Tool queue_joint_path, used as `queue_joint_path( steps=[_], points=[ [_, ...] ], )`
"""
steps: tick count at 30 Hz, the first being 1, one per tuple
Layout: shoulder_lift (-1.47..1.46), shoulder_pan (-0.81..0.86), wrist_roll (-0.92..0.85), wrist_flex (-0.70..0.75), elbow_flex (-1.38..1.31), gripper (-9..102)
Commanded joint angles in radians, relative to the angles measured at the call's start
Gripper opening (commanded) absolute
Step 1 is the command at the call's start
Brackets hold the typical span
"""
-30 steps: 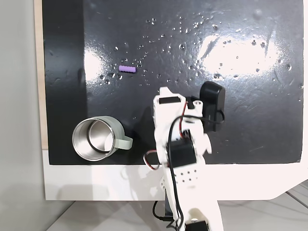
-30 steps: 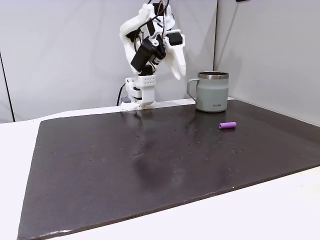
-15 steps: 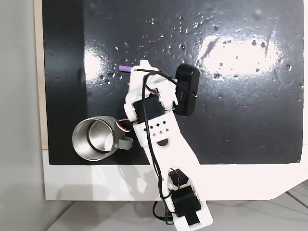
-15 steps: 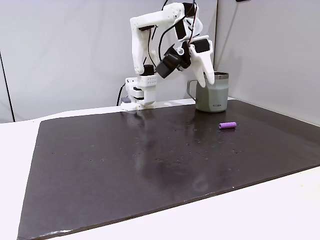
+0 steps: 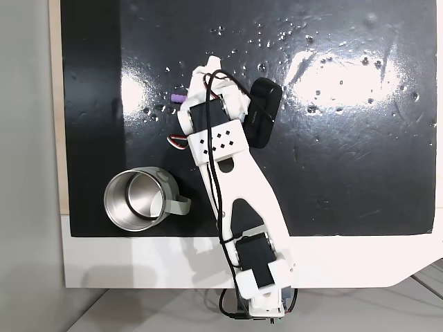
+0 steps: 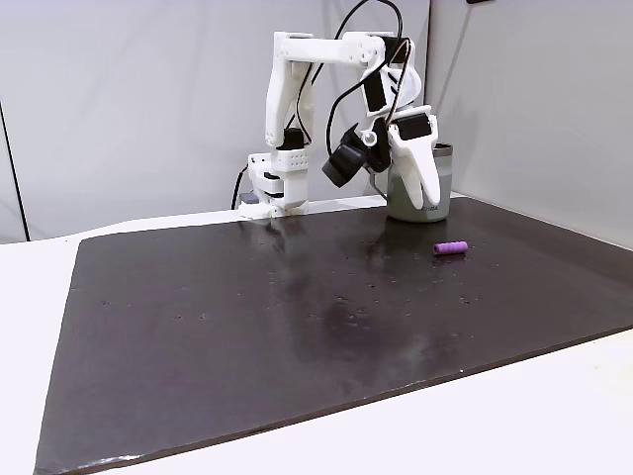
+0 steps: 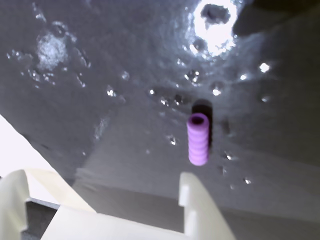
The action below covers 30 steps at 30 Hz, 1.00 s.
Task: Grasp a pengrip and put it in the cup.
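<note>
Cup (image 5: 135,200): in the top-down fixed view we are seeing it standing upright at the left, near the mat's lower edge, steel interior showing nothing inside, handle pointing right. It is sitting well apart from the pengrip, so a carry will be needed.

Pengrip (image 7: 198,138): we are finding it lying on its side on the dark mat (image 5: 346,173), untouched. In the wrist view its open end is pointing toward the camera, its length running roughly in line with the approach. From above, just one purple end (image 5: 178,98) is peeking out beside the arm.

Gripper (image 7: 105,192): we are reading the fingers as spread apart and holding nothing. The right fingertip (image 7: 192,192) is sitting just below the pengrip in the wrist view, so the tube is lying off to the right of the gap rather than centred in it. From the side (image 6: 423,198) the gripper is hanging above the mat, near the pengrip (image 6: 450,247) but not touching.

Step in hand: we are judging this as the reach, before any grasp.

Next move: we are expecting a small sideways shift to centre the tube, then a descent.
</note>
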Motion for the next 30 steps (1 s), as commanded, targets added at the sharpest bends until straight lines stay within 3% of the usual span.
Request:
queue_joint_path(
  steps=[1, 20, 30],
  points=[
    [-0.026, 0.021, 0.011, -0.043, -0.083, 36],
    [-0.259, -0.149, 0.054, -0.087, -0.178, 34],
    [-0.331, -0.133, 0.057, -0.14, -0.161, 29]
  ],
)
